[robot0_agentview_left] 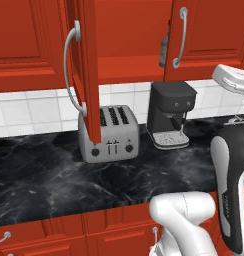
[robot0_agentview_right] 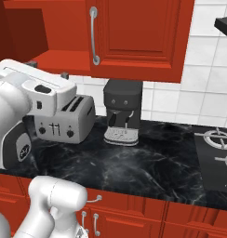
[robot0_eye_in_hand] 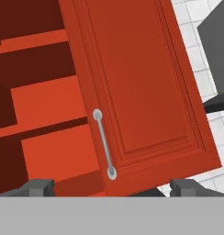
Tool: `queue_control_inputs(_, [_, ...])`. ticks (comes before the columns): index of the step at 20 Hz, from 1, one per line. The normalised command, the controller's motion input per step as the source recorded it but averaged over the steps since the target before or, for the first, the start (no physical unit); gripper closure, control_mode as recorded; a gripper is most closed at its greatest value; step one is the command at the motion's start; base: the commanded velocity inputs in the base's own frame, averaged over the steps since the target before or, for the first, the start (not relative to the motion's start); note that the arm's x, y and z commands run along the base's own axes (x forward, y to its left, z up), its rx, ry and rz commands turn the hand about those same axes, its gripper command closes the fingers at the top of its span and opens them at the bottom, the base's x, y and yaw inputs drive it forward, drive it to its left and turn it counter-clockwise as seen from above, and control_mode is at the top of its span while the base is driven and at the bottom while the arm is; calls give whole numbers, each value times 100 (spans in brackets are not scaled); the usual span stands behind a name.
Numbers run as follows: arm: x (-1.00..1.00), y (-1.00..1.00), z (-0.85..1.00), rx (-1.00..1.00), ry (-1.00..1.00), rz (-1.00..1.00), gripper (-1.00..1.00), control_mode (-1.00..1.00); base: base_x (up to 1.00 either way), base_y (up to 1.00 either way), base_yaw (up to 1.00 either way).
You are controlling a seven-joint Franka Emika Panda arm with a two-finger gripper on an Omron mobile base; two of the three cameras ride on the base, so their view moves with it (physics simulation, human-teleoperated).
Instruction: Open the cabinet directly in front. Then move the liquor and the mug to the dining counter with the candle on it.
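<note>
My gripper (robot0_eye_in_hand: 111,187) stands spread wide, its two fingertips (robot0_eye_in_hand: 38,187) far apart, holding nothing and touching nothing. Between them, toward twelve o'clock in the hand view, is the cabinet (robot0_eye_in_hand: 141,82): its right door is shut, with its silver handle (robot0_eye_in_hand: 103,144) just above my fingertips. The left door (robot0_agentview_left: 86,65) is swung open. The liquor (robot0_agentview_left: 164,50) peeks out inside, at the right door's edge.

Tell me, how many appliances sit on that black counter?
2: a toaster on the left, under the open cabinet door, and a coffee machine just right of it, against the tiles. More could sit outside the pictures.
</note>
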Motion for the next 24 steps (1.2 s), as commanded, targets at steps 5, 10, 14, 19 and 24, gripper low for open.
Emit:
queue_control_inputs(5, [44,0,0,0,7,0,-100,-100,0,0,0])
queue_control_inputs(10, [76,0,0,0,7,0,-100,-100,0,0,0])
queue_control_inputs(14, [76,0,0,0,7,0,-100,-100,0,0,0])
queue_control_inputs(19, [85,0,-5,0,10,0,-100,-100,0,0,0])
queue_control_inputs(24, [99,-3,-18,0,13,0,-100,-100,0,0,0])
